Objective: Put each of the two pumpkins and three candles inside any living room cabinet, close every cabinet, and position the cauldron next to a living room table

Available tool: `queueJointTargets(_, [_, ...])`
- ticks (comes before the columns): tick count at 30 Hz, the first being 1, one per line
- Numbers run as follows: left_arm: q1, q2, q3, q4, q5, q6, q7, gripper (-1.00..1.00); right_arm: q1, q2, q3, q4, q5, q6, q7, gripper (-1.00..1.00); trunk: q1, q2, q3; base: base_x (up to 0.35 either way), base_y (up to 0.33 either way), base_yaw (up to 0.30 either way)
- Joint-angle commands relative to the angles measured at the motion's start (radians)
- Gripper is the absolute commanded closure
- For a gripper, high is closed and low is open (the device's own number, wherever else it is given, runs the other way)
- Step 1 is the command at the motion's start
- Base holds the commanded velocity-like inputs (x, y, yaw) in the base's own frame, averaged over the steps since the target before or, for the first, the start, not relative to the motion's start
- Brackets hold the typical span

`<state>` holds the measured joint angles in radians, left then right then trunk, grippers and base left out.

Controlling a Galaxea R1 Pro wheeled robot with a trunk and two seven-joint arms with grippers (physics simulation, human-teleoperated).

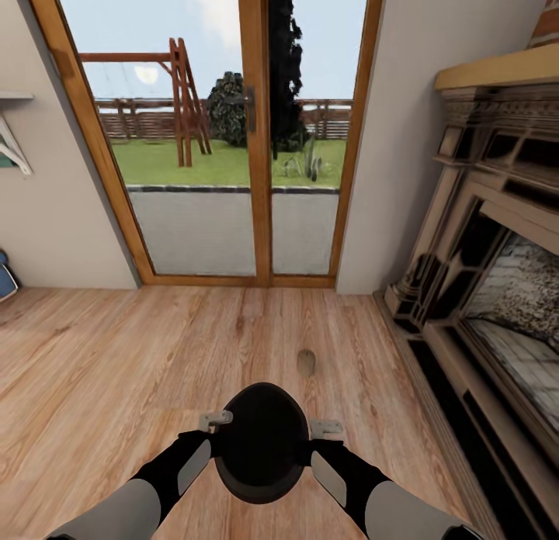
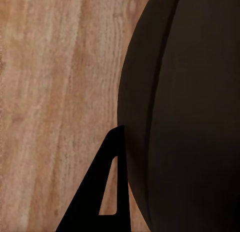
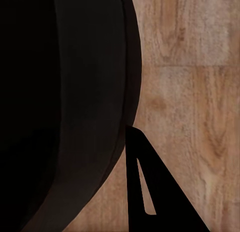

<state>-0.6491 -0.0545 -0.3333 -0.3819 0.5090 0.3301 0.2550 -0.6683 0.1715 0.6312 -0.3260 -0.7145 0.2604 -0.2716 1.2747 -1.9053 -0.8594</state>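
Cauldron [image 1: 261,439] between both pincers' fingers [image 2: 107,192]

cauldron [image 1: 262,443] between tools (candle [image 1: 307,361] ahead)

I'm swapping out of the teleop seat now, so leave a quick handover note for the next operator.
Left gripper and right gripper press the cauldron from either side, carried above the wood floor; whether the jaws are open or shut can't be told.
A candle lies on the floor ahead, towards the glass door; fireplace on the right.
Left: set the cauldron next to a table, stow that candle, then check the remaining items and cabinets.
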Motion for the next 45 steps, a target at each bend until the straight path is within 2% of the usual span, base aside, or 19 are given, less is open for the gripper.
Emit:
queueJointTargets(1, [0.000, 0.001, -0.004, -0.004, 0.008, 0.003, 0.009, 1.00, 0.000, -0.001, 0.009, -0.001, -0.003, 0.005, -0.011, 1.00, -0.004, 0.007, 0.002, 0.000, 0.000, 0.000])
queueJointTargets(13, [-0.001, 0.002, -0.004, -0.004, 0.008, 0.003, 0.009, 1.00, 0.000, -0.002, 0.009, -0.001, -0.002, -0.009, -0.012, 1.00, -0.050, 0.091, 0.040, 0.000, 0.000, 0.000])
queueJointTargets(20, [-0.001, 0.002, -0.003, -0.005, 0.008, 0.003, 0.009, 1.00, 0.000, -0.003, 0.009, -0.001, -0.002, -0.014, -0.014, 1.00, -0.050, 0.091, 0.041, 0.007, 0.000, 0.029])
queueJointTargets(34, [-0.001, 0.002, -0.002, -0.005, 0.008, 0.003, 0.009, 1.00, 0.000, -0.002, 0.010, -0.001, -0.002, -0.012, -0.017, 1.00, -0.050, 0.091, 0.051, 0.019, 0.000, 0.224])
queueJointTargets(45, [-0.001, 0.001, -0.005, -0.005, 0.007, 0.003, 0.009, 1.00, 0.000, -0.001, 0.010, -0.001, -0.002, -0.010, -0.017, 1.00, -0.050, 0.091, 0.059, -0.227, 0.000, 0.236])
